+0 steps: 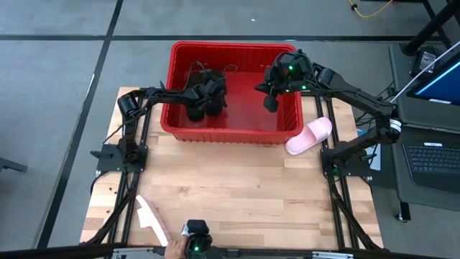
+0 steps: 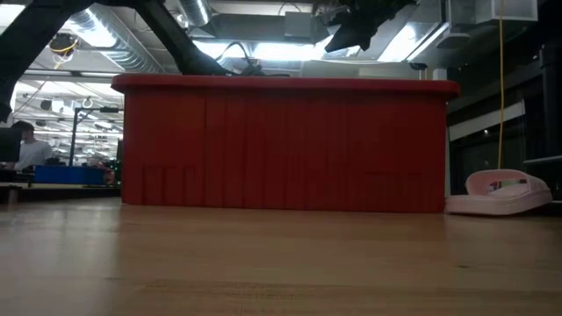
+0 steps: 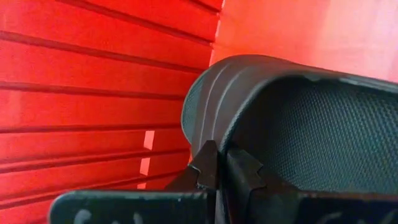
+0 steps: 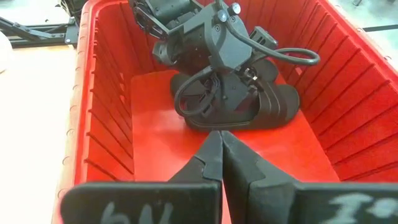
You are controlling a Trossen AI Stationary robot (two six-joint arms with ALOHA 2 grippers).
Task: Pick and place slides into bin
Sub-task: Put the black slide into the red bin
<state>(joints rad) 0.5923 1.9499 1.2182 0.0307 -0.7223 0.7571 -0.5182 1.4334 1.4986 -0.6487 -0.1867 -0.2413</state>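
The red bin stands at the table's far middle. Inside its left half my left gripper is shut, low down by a black slide that lies on the bin's floor; dark shapes behind it are partly hidden by the arm. My right gripper hangs shut and empty over the bin's right half, above the rim. A pink slide rests sole-down on the table just outside the bin's right front corner. My left gripper has its fingertips shut on the black slide's ribbed outer rim, beside the textured footbed. The fingers slant down into the bin from the table's left. The slide's thin edge shows between them, pinched by the fingertips.
The bin's ribbed walls stand close around my left gripper. A pale elongated thing lies on the table near the front left. A laptop sits beyond the table's right edge. Bare wooden tabletop stretches in front of the bin.
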